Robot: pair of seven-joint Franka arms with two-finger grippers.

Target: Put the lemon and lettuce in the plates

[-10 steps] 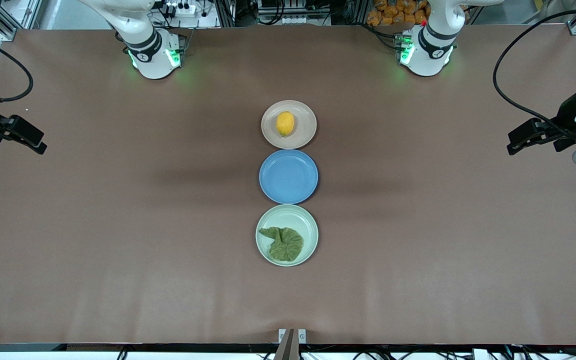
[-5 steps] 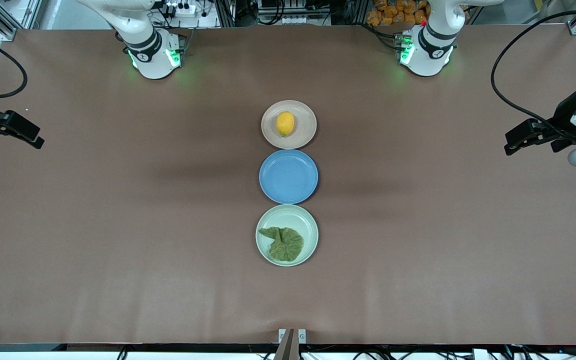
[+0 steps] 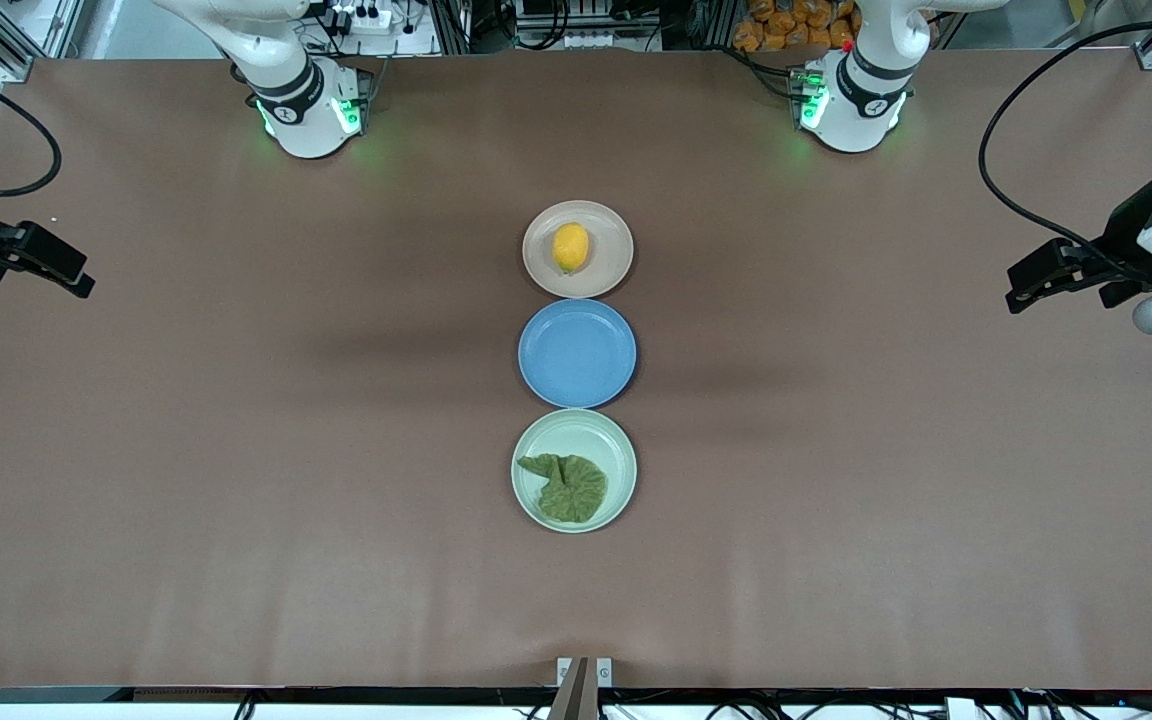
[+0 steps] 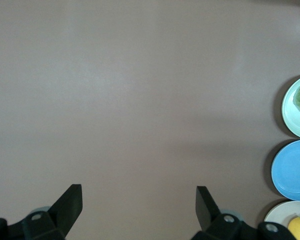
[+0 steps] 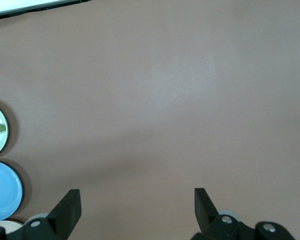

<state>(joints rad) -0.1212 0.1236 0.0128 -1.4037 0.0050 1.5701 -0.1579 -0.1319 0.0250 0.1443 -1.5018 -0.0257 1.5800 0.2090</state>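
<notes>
Sitting plated — lemon (image 3: pixel 570 247), lettuce (image 3: pixel 566 485) — well apart from fingers (image 4: pixel 70 200).

Right pincer (image 5: pixel 135 210) agape over table (image 5: pixel 180 90)

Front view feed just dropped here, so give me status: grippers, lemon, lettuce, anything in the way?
Left gripper and right gripper open, empty, over bare table ends. Small yellow lemon on beige-pink plate, crinkled green lettuce leaf on mint plate. Nothing obstructing.

High front, two downward wrist views
</notes>
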